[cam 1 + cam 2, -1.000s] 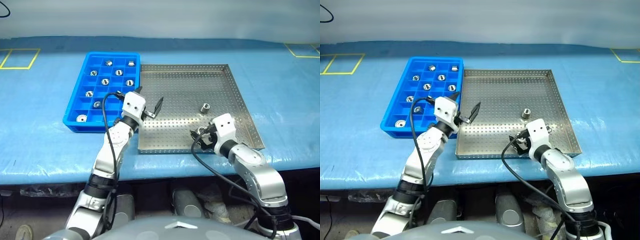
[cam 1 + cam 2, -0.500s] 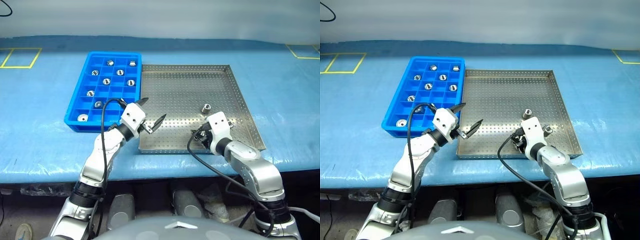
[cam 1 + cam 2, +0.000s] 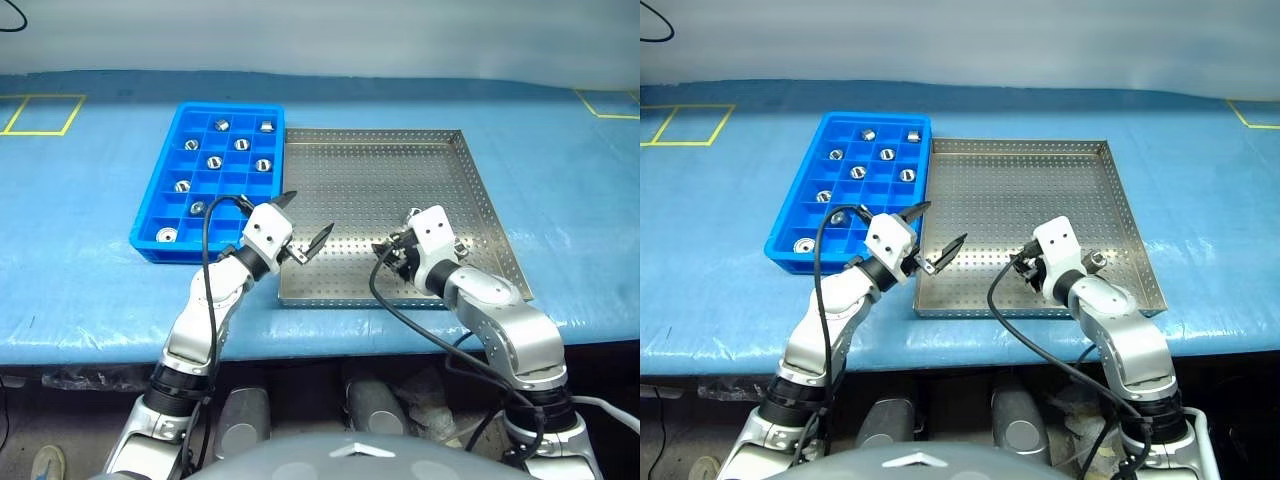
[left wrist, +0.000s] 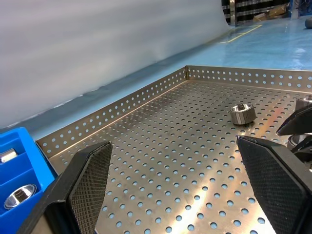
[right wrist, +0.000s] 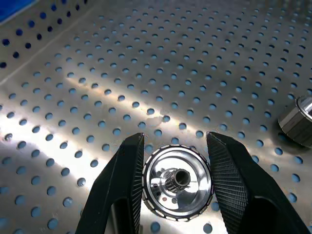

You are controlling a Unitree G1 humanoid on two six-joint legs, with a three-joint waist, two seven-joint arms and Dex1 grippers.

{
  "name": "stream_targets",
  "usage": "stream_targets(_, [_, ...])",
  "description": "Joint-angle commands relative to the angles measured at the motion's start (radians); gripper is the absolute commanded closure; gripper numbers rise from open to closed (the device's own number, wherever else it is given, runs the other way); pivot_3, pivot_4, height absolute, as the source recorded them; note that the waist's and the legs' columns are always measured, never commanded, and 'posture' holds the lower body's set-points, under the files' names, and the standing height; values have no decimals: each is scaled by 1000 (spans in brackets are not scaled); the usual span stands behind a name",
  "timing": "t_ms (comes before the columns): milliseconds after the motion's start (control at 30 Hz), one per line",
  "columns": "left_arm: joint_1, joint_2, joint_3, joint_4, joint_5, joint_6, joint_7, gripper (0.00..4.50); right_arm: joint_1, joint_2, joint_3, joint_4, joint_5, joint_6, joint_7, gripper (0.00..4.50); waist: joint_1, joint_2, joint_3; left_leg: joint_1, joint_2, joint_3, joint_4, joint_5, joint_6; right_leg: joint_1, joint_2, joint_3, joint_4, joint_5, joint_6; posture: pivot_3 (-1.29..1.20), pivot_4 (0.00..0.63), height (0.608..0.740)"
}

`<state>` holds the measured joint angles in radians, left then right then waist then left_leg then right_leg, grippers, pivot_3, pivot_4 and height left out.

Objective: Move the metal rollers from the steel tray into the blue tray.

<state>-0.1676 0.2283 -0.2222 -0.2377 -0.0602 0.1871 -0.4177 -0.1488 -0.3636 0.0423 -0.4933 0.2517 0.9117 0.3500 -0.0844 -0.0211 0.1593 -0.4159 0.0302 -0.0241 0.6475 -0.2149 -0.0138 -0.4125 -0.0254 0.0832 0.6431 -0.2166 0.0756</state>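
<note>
Closest in: right claw (image 5: pixel 175 185) clamped tight on a roller (image 5: pixel 177 183), dark centre hole facing the wrist view, held just above the steel tray (image 3: pixel 470 200) near its front edge. Another roller (image 5: pixel 298 120) sitting loose on the perforated floor close by, just beyond that claw. Left claw (image 3: pixel 303 226) spread wide open, gripping nothing, hanging over the tray's front left corner, right beside the blue tray (image 3: pixel 150 215). Further back, blue tray snug against the steel tray's left rim, both on the blue surface (image 3: pixel 80 290). Nine rollers (image 3: pixel 262 165) parked in its compartments, one per cell, mostly toward the far end, plus one in the front left cell (image 3: pixel 163 236). Rest of the steel tray bare perforated metal, but for one more loose roller to the right of the right claw.
</note>
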Motion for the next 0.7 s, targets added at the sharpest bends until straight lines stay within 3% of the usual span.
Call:
stream_targets(33, [16,-20,27,-61,-11,-4,31,0,-78,33,12,-47,14,-59,-4,2855,0,0,0,0,0,0,0,0,0,0,0,0,0,0,0,-75,150,740])
stream_targets(300, [102,-113,94,-109,15,-3,197,0,-298,160,116,176,-45,-146,-42,2855,4,0,0,0,0,0,0,0,0,0,0,0,0,1,1,-45,150,740])
stream_targets(700, [204,-148,128,-184,56,23,316,0,-530,336,208,572,-122,-365,-13,2855,37,0,1,-1,0,-3,-1,0,0,0,0,-3,0,2,0,122,150,740])
